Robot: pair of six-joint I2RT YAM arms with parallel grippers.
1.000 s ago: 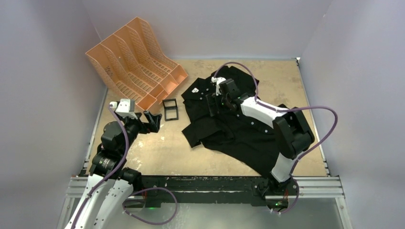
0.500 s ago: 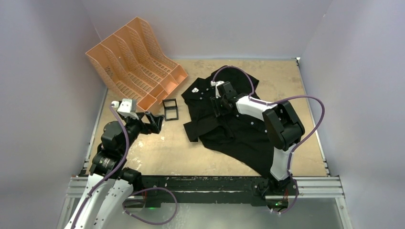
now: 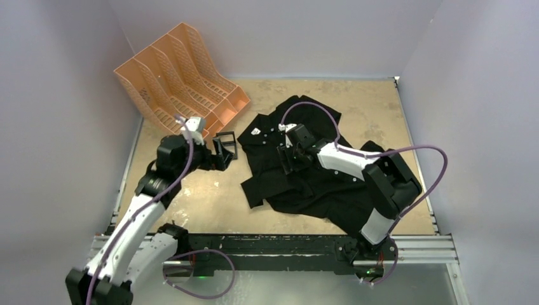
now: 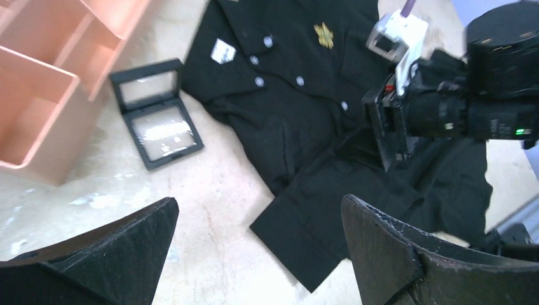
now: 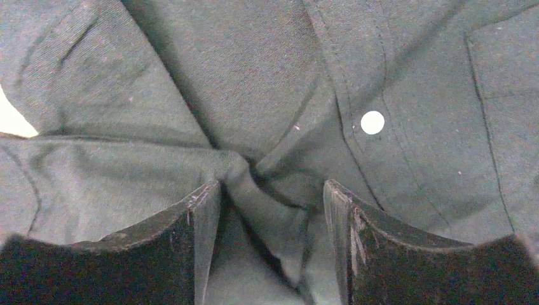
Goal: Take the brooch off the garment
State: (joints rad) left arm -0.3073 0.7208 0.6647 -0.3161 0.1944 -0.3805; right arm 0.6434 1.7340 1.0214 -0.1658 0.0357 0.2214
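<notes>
We see walls closing the worktop on its left, far and right sides, with a rail along the near edge. The rack fills the far-left corner, and the black case lies open just beside its near end. Bare board shows at the far right and in the near-left stretch between the left arm and the shirt. The shirt's hem comes close to the near edge by the right arm's base.

The left claw hangs just beside the case, jaws spread to their widest and holding nothing. The right claw is down on the shirt's front with its jaws about half apart. A ridge of cloth is bunched between them, near a white button, and we cannot tell whether they pinch it.

The brooch is pinned on the chest by the collar. It sits near the right claw, on its far side, and well apart from the left claw, across the collar. It is too small for us to tell which way it points. The shirt runs long from collar at far left to hem at near right.
</notes>
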